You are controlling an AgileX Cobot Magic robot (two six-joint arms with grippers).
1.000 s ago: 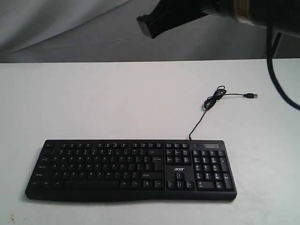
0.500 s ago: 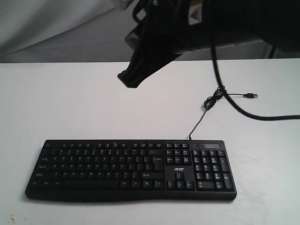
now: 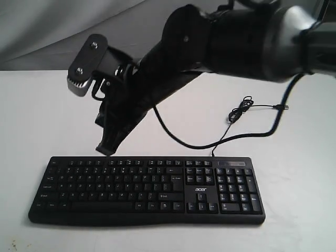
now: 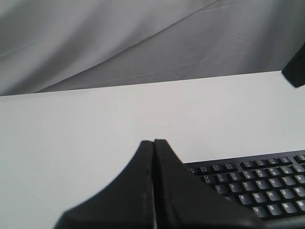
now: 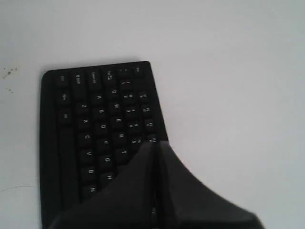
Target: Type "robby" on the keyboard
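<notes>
Keyboard [image 3: 147,191] looks stiff, flat and light; I judge it needs no grasp, only short presses on single keys. Right gripper [image 3: 105,150] hangs above its top rows with fingers together, and left gripper [image 4: 154,143] is pressed together too.

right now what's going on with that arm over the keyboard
The right gripper, fingers shut into a point, reaches across from the right side and hovers over the upper left rows of the black Acer keyboard on the white table, seemingly lining up a keypress. The left gripper, also shut, is held off the keys.
</notes>
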